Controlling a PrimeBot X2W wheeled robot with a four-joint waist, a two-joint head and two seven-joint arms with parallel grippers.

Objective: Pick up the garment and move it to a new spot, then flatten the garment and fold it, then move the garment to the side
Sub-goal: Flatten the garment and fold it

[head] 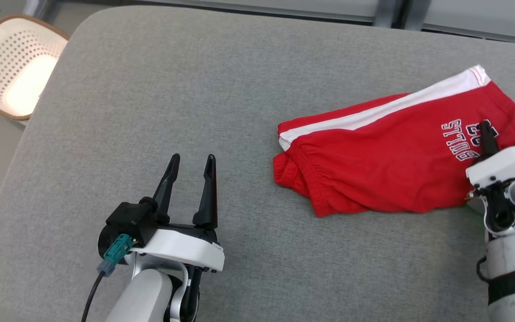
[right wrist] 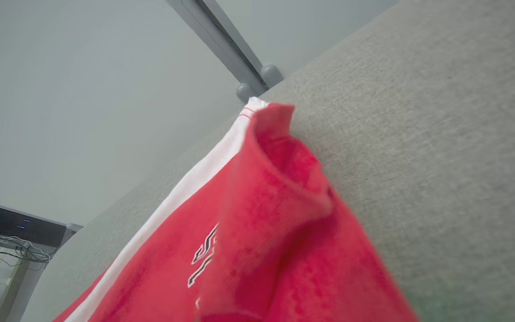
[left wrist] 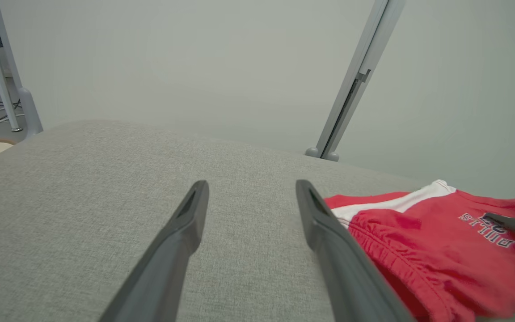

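The garment is a pair of red shorts with a white side stripe and dark lettering, lying crumpled on the right half of the grey cushioned table. My right gripper rests on its lettered right end, shut on a raised fold of the cloth. In the right wrist view that bunched fold of the garment rises close to the camera and hides the fingers. My left gripper hovers open over bare table to the garment's left, holding nothing. The left wrist view has the garment beyond the left gripper, with the right gripper lying on the lettering.
A cream perforated basket with a brown rim stands off the table's far left corner. A grey metal post rises behind the table's far edge. The table's rounded front left edge is close to my left arm.
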